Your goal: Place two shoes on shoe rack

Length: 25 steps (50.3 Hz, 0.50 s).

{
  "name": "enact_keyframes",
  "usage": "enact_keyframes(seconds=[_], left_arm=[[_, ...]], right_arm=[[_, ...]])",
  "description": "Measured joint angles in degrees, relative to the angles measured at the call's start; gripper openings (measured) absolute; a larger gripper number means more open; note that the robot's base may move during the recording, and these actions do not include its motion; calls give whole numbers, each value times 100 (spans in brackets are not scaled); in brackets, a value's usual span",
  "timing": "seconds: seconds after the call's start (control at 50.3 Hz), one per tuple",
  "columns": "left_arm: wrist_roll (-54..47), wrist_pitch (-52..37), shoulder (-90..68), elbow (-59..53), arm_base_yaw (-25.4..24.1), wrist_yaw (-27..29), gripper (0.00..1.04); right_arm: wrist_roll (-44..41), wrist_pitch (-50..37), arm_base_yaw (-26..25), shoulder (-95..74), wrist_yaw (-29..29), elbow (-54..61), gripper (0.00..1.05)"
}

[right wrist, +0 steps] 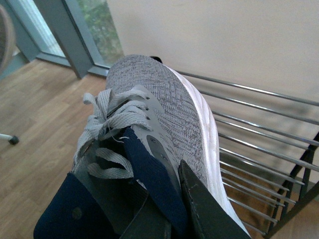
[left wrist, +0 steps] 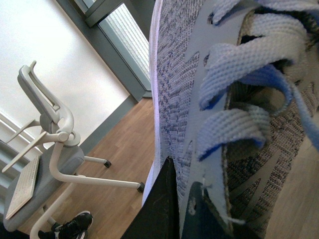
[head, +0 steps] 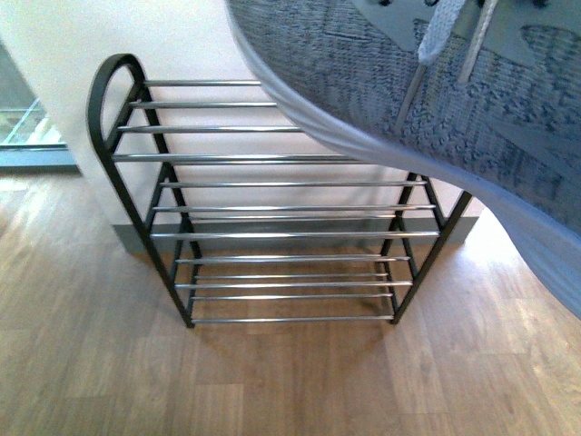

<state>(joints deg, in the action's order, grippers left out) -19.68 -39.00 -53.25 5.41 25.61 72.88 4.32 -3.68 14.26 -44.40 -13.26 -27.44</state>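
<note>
The shoe rack (head: 290, 184) stands against the wall, black frame with chrome bars. A grey knit shoe (head: 390, 100) hangs very close to the front camera and hides the rack's upper right corner; no gripper shows in that view. My left gripper (left wrist: 179, 199) is shut on the collar of one shoe (left wrist: 174, 89), whose laces face the camera. My right gripper (right wrist: 172, 209) is shut on the side wall of the other shoe (right wrist: 159, 99), one finger inside by the navy lining. That shoe is held in front of the shoe rack's bars (right wrist: 259, 106), toe pointing toward the wall.
A wooden floor (head: 290, 381) lies in front of the rack. A white office chair (left wrist: 55, 154) and a black sneaker (left wrist: 75, 226) are on the floor in the left wrist view. Glass panes (right wrist: 94, 25) meet the wall beside the rack.
</note>
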Motion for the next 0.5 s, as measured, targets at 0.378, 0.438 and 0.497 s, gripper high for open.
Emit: enact_keyframes(seconds=[0.378, 0.438, 0.497], left_arm=[[0, 0, 0, 0, 0, 7, 2], [2, 0, 0, 0, 0, 13, 2], [2, 0, 0, 0, 0, 4, 2]], right_arm=[[74, -1071, 297, -2446, 883, -1102, 1], [42, -1187, 216, -2822, 887, -1329, 1], [-4, -1246, 103, -3357, 999, -1709, 1]])
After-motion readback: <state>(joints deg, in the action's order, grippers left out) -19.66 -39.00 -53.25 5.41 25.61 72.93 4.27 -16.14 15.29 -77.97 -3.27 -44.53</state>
